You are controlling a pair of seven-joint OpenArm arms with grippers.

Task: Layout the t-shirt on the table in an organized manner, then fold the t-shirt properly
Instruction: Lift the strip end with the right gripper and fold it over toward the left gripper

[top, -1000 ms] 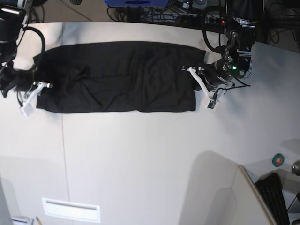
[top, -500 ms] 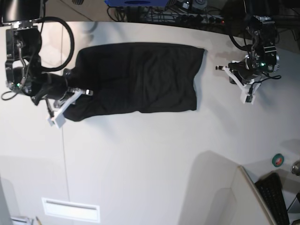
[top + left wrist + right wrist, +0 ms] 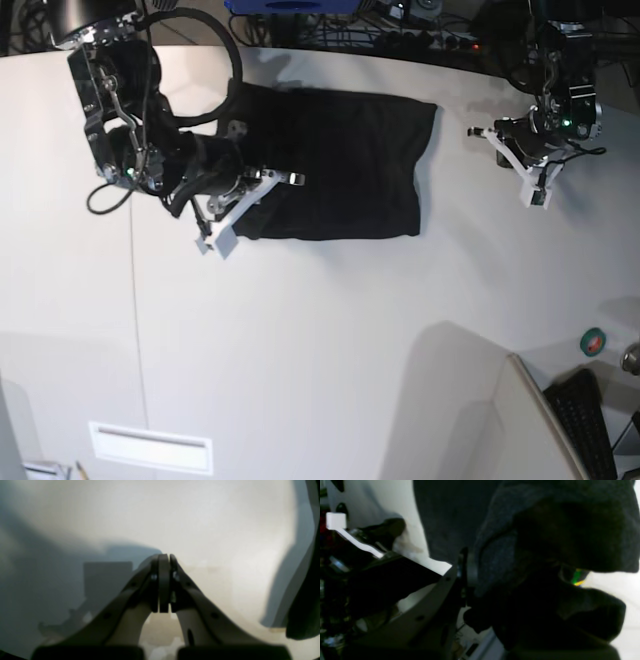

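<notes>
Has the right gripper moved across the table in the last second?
Yes. The right gripper, shut on the t-shirt, has crossed the table's dark seam, carrying the cloth toward the left gripper.

Base cam overhead, far; wrist cams close, share t-shirt (image 3: 340, 165).

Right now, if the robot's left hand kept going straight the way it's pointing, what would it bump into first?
Probably just the big white smooth tabletop. The left hand is shut and empty, with only bare table ahead; the black cloth t-shirt lies off to one side. Depth is unclear.
</notes>
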